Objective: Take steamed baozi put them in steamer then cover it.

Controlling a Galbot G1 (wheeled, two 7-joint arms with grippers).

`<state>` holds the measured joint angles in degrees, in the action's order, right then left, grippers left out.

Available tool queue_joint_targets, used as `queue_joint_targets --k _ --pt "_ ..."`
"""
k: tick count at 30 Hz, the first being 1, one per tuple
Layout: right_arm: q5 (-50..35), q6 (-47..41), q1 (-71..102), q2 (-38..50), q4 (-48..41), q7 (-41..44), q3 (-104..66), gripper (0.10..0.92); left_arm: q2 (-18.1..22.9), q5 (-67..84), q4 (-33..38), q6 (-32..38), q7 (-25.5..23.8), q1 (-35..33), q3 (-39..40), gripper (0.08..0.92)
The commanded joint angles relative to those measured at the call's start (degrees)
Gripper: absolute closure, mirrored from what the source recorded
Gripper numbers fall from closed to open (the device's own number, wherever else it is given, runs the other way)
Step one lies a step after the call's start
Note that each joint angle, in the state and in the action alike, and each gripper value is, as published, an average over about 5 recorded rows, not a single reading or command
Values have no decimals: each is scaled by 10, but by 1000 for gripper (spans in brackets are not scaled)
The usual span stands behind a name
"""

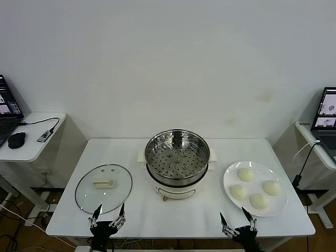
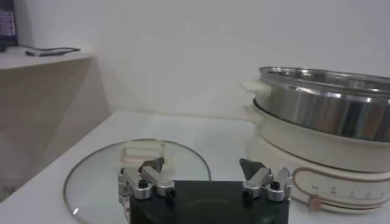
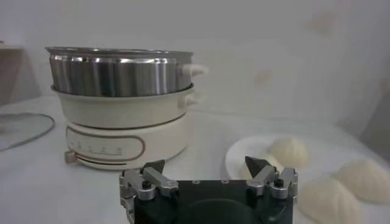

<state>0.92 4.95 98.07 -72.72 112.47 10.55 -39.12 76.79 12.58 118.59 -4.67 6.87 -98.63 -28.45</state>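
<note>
The steel steamer basket (image 1: 177, 152) sits on its cream pot base at the table's middle, and nothing is in it. Several cream-white baozi (image 1: 255, 188) lie on a white plate (image 1: 230, 176) at the right. The glass cover (image 1: 103, 188) with its cream handle lies flat on the table at the left. My left gripper (image 1: 107, 213) is open at the front edge, just before the cover. My right gripper (image 1: 238, 217) is open at the front edge, before the plate. The left wrist view shows the cover (image 2: 97, 176) and steamer (image 2: 323, 100). The right wrist view shows the steamer (image 3: 119, 73) and baozi (image 3: 289, 149).
Side desks stand at both sides, each with a laptop (image 1: 6, 105); the left one also holds a mouse (image 1: 16, 139). Cables hang by the right desk (image 1: 302, 157). A plain wall rises behind the table.
</note>
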Motion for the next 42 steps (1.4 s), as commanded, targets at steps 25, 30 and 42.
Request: queue_joint_targets --k 25,30,42 --pt "197 -68 -385 494 -184 414 107 203 -20 -27 4 -38 -14 14 -12 177" --pt "165 -36 -547 493 -264 459 279 203 -22 -28 4 -39 -13 14 -15 177" --pt "163 -7 -821 405 -427 520 566 203 -26 -30 3 -44 -10 18 -23 177"
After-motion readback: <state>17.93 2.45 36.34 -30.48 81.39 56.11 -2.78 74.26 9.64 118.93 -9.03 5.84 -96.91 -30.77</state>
